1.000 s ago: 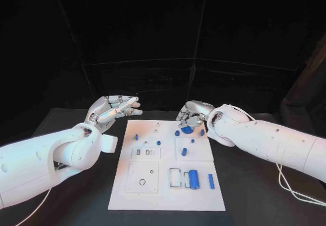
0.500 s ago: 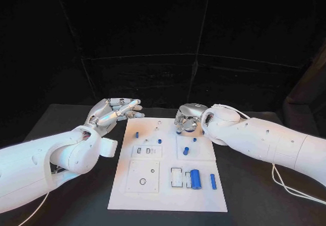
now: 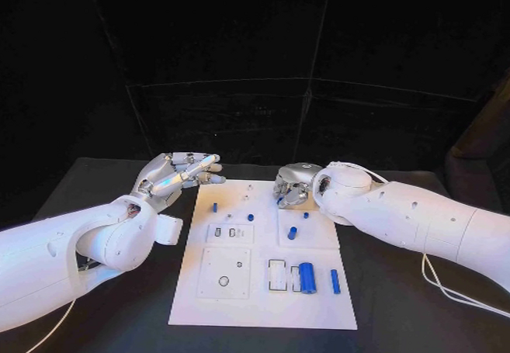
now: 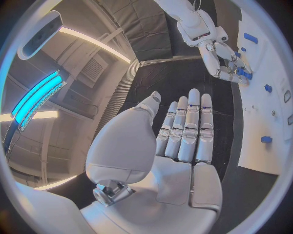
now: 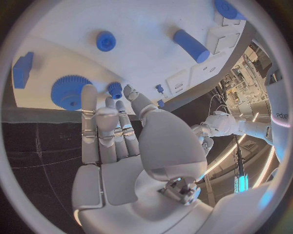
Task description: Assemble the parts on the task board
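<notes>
The right hand (image 3: 293, 185), fingers apart and holding nothing, is hovering over the gear (image 5: 69, 91) at the board's (image 3: 264, 305) far edge, likely to grasp it, while the empty, flat left hand (image 3: 179, 172) is waiting beside the board.

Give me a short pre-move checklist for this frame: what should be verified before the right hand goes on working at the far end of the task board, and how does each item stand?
1. Right hand over the far end of the task board: ok.
2. Right hand holding nothing: ok in the right wrist view, where its fingers are straight with nothing between them.
3. Blue gear just beyond those fingertips: ok; whether they touch it, cannot tell.
4. Left hand off the board, beside its far left corner, holding nothing: ok.
5. Large blue cylinder and slim blue bar lie at the board's near right, away from both hands: ok.
6. Gear fully seated on the board: cannot tell.
</notes>
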Controlling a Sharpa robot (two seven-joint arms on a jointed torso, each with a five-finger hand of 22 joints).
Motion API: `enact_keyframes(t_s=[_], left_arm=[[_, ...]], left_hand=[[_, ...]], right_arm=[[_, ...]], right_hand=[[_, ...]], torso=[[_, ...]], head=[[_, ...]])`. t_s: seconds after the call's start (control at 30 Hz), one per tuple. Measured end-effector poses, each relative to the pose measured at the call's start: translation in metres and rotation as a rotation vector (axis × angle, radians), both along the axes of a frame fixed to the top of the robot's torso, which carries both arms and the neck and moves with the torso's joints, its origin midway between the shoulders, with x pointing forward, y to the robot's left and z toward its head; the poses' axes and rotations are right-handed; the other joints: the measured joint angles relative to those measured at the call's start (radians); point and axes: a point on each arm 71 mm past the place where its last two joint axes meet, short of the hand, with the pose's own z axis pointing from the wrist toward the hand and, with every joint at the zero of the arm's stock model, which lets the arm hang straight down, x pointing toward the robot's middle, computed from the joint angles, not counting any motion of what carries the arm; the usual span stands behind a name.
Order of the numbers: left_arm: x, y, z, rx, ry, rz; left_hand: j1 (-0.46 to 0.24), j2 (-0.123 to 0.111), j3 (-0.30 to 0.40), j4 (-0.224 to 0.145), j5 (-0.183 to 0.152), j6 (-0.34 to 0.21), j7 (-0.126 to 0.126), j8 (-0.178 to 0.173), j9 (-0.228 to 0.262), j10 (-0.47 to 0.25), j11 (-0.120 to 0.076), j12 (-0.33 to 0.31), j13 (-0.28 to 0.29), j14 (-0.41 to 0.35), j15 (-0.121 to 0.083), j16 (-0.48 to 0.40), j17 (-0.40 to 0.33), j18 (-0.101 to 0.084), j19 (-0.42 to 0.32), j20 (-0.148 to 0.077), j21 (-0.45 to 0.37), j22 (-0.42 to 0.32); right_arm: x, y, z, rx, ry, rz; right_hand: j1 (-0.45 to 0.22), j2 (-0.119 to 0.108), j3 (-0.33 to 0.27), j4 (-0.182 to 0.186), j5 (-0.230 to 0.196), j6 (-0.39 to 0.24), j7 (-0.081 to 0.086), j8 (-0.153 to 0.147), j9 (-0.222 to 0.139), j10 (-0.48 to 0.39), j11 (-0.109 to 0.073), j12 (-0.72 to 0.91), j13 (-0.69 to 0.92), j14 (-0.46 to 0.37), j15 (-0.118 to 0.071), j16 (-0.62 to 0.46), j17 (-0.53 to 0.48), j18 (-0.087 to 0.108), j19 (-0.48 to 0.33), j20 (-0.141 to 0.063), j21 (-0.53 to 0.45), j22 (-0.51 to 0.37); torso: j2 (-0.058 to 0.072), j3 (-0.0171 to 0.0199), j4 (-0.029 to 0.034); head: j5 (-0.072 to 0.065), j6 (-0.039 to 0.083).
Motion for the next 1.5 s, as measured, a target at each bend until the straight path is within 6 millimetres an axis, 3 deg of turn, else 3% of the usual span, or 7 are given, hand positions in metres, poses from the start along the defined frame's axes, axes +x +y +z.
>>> enact_keyframes(t_s=[0.2, 0.6, 0.7, 0.87, 1.1, 1.33, 1.5], left_arm=[[0.000, 0.000, 0.000, 0.001, 0.002, -0.001], [0.001, 0.002, -0.001, 0.005, 0.007, 0.000], [0.001, 0.002, -0.001, 0.006, 0.008, 0.000], [0.002, 0.003, -0.001, 0.007, 0.011, 0.000], [0.002, 0.003, -0.002, 0.009, 0.013, -0.001], [0.002, 0.004, -0.002, 0.010, 0.015, -0.001], [0.002, 0.004, -0.002, 0.010, 0.016, -0.001]], left_hand=[[0.000, 0.000, 0.000, 0.000, 0.000, 0.000, 0.000, 0.000, 0.000, 0.000, 0.000, 0.000, 0.000, -0.004, 0.004, 0.000, 0.000, 0.000, 0.000, 0.000, 0.000, 0.000], [0.000, 0.000, 0.000, 0.000, -0.001, 0.000, 0.000, 0.000, 0.000, 0.000, 0.000, -0.003, 0.000, -0.004, 0.004, -0.004, 0.000, 0.000, 0.000, 0.000, 0.000, -0.001], [0.000, 0.000, 0.000, 0.000, -0.004, 0.000, 0.000, 0.000, 0.000, 0.000, 0.000, -0.005, 0.000, -0.004, 0.004, -0.007, 0.001, 0.000, 0.000, 0.000, 0.000, -0.002], [0.000, 0.000, -0.003, -0.003, -0.004, 0.000, 0.000, -0.004, 0.000, 0.000, 0.000, -0.005, 0.000, -0.004, 0.004, -0.007, 0.001, 0.000, 0.003, 0.003, 0.000, -0.003], [-0.002, 0.002, -0.003, -0.003, -0.004, 0.000, 0.000, -0.004, 0.000, 0.000, 0.000, -0.005, 0.000, -0.004, 0.004, -0.007, 0.002, 0.000, 0.004, 0.004, -0.004, -0.003], [-0.004, 0.004, -0.003, -0.003, -0.007, 0.000, 0.000, -0.004, 0.000, 0.000, 0.000, -0.008, 0.000, -0.004, 0.004, -0.007, 0.003, 0.000, 0.004, 0.004, -0.004, -0.004], [-0.004, 0.004, -0.003, -0.003, -0.007, 0.000, 0.000, -0.004, 0.000, 0.000, 0.000, -0.011, 0.000, -0.004, 0.004, -0.011, 0.004, 0.000, 0.004, 0.004, -0.004, -0.005]], right_arm=[[0.000, -0.002, -0.001, -0.011, 0.004, -0.002], [-0.001, -0.003, 0.000, -0.017, -0.002, 0.001], [-0.002, -0.003, 0.000, -0.016, -0.003, 0.003], [-0.002, -0.001, 0.001, -0.011, -0.010, 0.008], [-0.003, 0.002, 0.004, 0.010, -0.039, 0.011], [-0.005, 0.006, 0.011, 0.070, -0.096, 0.017], [-0.004, 0.013, 0.014, 0.116, -0.132, 0.016]], right_hand=[[0.000, 0.000, 0.030, -0.003, 0.000, 0.002, -0.002, 0.000, 0.000, 0.000, 0.000, 0.000, 0.000, 0.000, 0.000, 0.072, 0.078, 0.000, 0.032, -0.001, 0.069, 0.086], [0.003, 0.003, 0.081, -0.004, 0.000, 0.014, -0.008, 0.000, 0.000, 0.015, -0.007, 0.000, 0.000, 0.000, 0.000, 0.125, 0.127, 0.000, 0.039, -0.001, 0.119, 0.140], [0.015, 0.016, 0.111, -0.005, -0.022, 0.032, -0.012, 0.000, 0.002, 0.037, -0.011, 0.001, 0.000, 0.000, 0.000, 0.142, 0.143, -0.017, 0.048, -0.002, 0.139, 0.162], [0.017, 0.034, 0.159, 0.000, -0.062, 0.070, -0.021, 0.015, 0.005, 0.078, -0.023, 0.016, 0.002, 0.002, -0.002, 0.165, 0.164, -0.016, 0.057, -0.011, 0.168, 0.195], [0.017, 0.039, 0.188, 0.009, -0.070, 0.082, -0.029, 0.016, 0.009, 0.090, -0.032, 0.018, 0.006, 0.000, -0.007, 0.177, 0.175, -0.016, 0.060, -0.015, 0.185, 0.217], [0.017, 0.038, 0.228, 0.012, -0.036, 0.080, -0.027, 0.007, 0.006, 0.080, -0.023, 0.002, 0.002, 0.000, -0.007, 0.188, 0.180, -0.016, 0.060, -0.015, 0.203, 0.236], [0.006, 0.016, 0.245, 0.018, -0.009, 0.076, -0.024, 0.005, 0.005, 0.077, -0.019, -0.001, 0.002, 0.000, -0.007, 0.188, 0.175, -0.016, 0.060, -0.015, 0.211, 0.243]], torso=[[0.002, 0.0005, 0.0000], [0.005, 0.0007, 0.0000], [0.005, 0.0007, 0.0000], [0.007, 0.0007, 0.0000], [0.008, 0.0008, 0.0000], [0.009, 0.0013, -0.0007], [0.010, 0.0013, -0.0003]], head=[[0.000, -0.004], [0.002, -0.006], [0.000, -0.006], [-0.001, -0.006], [-0.001, -0.006], [0.002, -0.003], [0.002, 0.000]])
